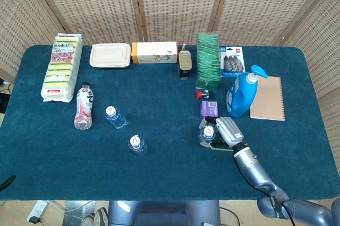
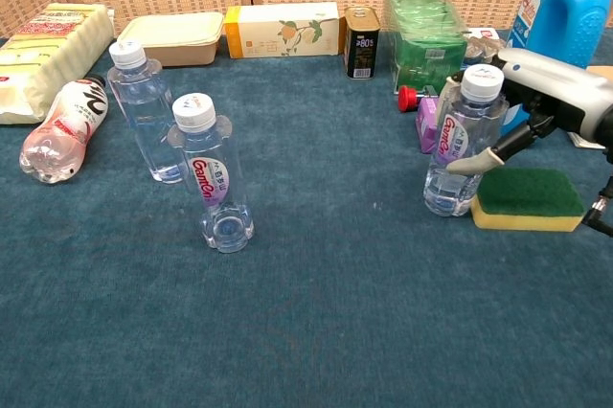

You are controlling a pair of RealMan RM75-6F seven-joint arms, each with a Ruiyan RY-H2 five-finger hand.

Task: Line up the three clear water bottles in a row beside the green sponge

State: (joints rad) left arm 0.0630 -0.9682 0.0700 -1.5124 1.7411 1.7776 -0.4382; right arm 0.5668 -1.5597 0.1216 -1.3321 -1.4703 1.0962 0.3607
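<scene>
Three clear water bottles with white caps are in view. One (image 1: 115, 117) (image 2: 144, 111) stands at the left and a second (image 1: 137, 144) (image 2: 215, 173) stands just in front of it. My right hand (image 1: 224, 129) (image 2: 536, 102) grips the third bottle (image 1: 207, 133) (image 2: 462, 145), which is upright with its base on the cloth, right against the left end of the green sponge (image 2: 530, 197). In the head view my hand hides most of the sponge. The left hand just shows at the left edge of the head view.
A pink bottle (image 1: 83, 108) lies at the left. Behind the sponge are a purple box (image 1: 209, 108), a blue detergent bottle (image 1: 241, 93) and a notebook (image 1: 267, 97). A sponge pack (image 1: 62, 67), container (image 1: 110, 55), carton (image 1: 154, 52), can (image 1: 184, 60) and green packets (image 1: 208, 67) line the back.
</scene>
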